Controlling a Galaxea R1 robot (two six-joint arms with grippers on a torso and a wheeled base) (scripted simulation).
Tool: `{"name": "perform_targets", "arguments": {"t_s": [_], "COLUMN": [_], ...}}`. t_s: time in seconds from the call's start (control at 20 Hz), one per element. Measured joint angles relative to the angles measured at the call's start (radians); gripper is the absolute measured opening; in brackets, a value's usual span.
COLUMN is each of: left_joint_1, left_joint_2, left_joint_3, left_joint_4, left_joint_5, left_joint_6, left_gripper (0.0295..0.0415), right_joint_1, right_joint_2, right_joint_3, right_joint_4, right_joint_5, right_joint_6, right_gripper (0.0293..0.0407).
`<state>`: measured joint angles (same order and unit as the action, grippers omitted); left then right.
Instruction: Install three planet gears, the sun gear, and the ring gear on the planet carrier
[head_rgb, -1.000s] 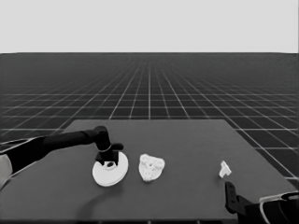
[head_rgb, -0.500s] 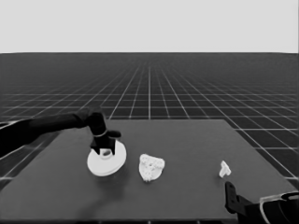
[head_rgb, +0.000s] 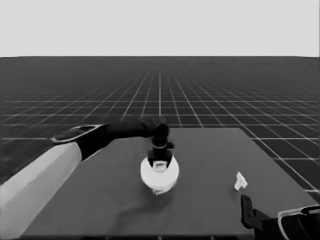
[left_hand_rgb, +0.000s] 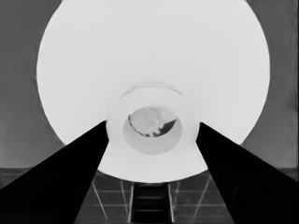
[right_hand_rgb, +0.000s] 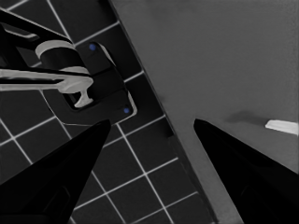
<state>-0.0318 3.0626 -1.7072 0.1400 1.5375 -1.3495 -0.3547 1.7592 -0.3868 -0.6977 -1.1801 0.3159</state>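
While the left arm reaches in from the left to mid-table, the left gripper (head_rgb: 159, 161) stands over the larger round part (head_rgb: 159, 173), fingers pointing down at its centre. Left wrist view: both fingers (left_hand_rgb: 70, 172) sit tight against either side of the raised hub round the larger part's (left_hand_rgb: 154, 60) centre hole, jaws closed on it. Toothed white shapes show through the hole. Head view: larger part sits at table centre, covering the spot below; a sliver of white shows under its near edge, cannot tell what. Smaller round part and gears not separately visible.

Thin white piece (head_rgb: 240, 181) lies well apart, toward the table's (head_rgb: 210, 150) right side.

Right gripper (head_rgb: 246, 207) parked at the lower right corner, over the table's edge; its fingers (right_hand_rgb: 56, 172) stand spread with nothing between them.
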Motion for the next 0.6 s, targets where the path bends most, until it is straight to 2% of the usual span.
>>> {"name": "perform_targets", "arguments": {"t_s": [0.2, 0.35, 0.6], "left_joint_1": [0.001, 0.078, 0.095], "left_joint_2": [0.027, 0.040, 0.044], "left_joint_3": [-0.040, -0.085, -0.099], "left_joint_4": [0.001, 0.074, 0.090], "left_joint_5": [-0.001, -0.024, -0.031], "left_joint_6": [0.011, 0.038, 0.045], "left_gripper": [0.0348, 0.0348, 0.0348], "right_joint_1": [0.000, 0.000, 0.000], "right_joint_2": [0.000, 0.000, 0.000], "right_joint_3": [0.000, 0.000, 0.000], "right_joint_4": [0.000, 0.000, 0.000], "right_joint_5": [0.000, 0.000, 0.000], "right_joint_6": [0.000, 0.000, 0.000], "right_gripper": [0.0385, 0.0385, 0.0385]}}
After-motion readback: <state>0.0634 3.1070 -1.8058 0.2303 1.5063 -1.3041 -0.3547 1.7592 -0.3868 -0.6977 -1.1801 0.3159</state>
